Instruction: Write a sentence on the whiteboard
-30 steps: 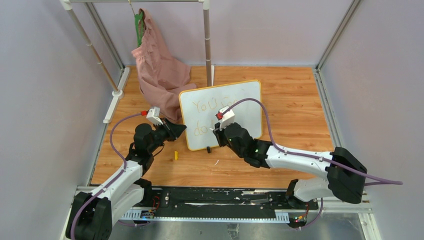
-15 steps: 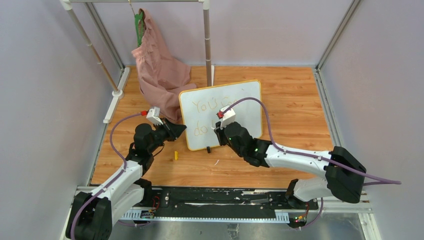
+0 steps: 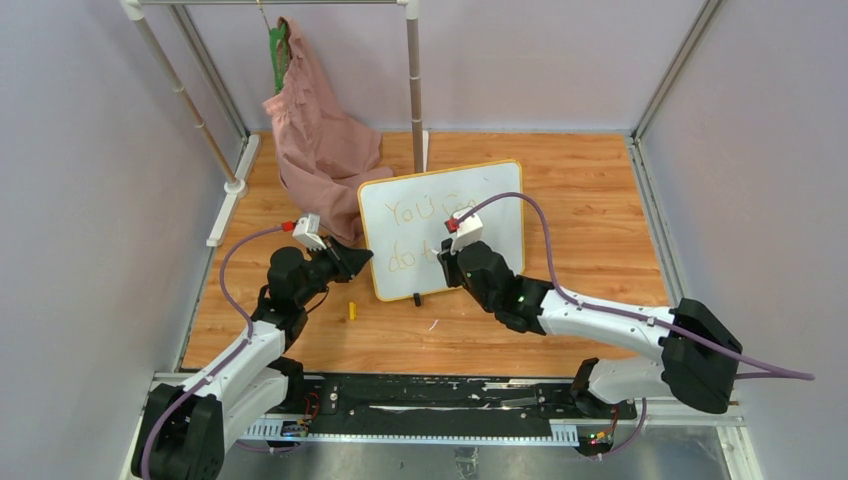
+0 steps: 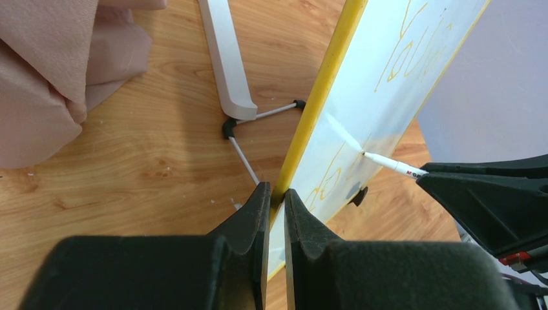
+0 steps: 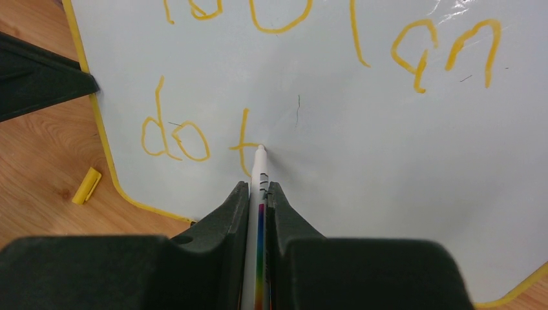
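Note:
The whiteboard (image 3: 495, 215) stands tilted on the wooden floor, white with a yellow frame. My left gripper (image 3: 365, 258) is shut on the whiteboard's left edge (image 4: 276, 197), one finger on each face. My right gripper (image 3: 447, 262) is shut on a white marker (image 5: 260, 169) with a rainbow stripe. The marker's tip touches the board at the crossbar of a "t". The sentence (image 5: 174, 139) in orange-yellow reads "You can" on the upper line and "do t" on the lower line. In the left wrist view the marker (image 4: 391, 165) meets the whiteboard (image 4: 388, 77) from the right.
A yellow marker cap (image 3: 351, 310) lies on the floor in front of the board's lower left corner. A pink garment (image 3: 315, 140) hangs from a rack behind the board. The rack's white post (image 3: 414, 80) and base rail (image 3: 230, 200) stand close by.
My right gripper has shifted right and slightly up along the lower line, adding the "t" after "do". The left gripper and the board have stayed in place.

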### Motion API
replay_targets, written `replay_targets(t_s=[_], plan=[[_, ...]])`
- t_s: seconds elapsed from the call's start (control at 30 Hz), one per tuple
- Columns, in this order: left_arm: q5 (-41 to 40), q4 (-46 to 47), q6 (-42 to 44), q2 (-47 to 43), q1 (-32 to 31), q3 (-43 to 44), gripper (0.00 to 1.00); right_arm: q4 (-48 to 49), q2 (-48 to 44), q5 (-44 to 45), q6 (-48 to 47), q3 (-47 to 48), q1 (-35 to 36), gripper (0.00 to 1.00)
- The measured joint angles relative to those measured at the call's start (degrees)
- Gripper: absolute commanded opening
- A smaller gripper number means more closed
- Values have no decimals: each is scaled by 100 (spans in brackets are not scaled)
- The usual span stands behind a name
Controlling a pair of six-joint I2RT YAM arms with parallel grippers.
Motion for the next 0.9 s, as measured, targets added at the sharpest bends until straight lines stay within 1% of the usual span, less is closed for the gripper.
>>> replay_targets(t_s=[0.37, 0.9], plan=[[0, 0, 0, 0, 0, 0, 0, 15, -391, -17, -39, -79, -31, 0], [0, 0, 0, 0, 0, 0, 0, 133, -238, -81, -133, -61, -306, 0]])
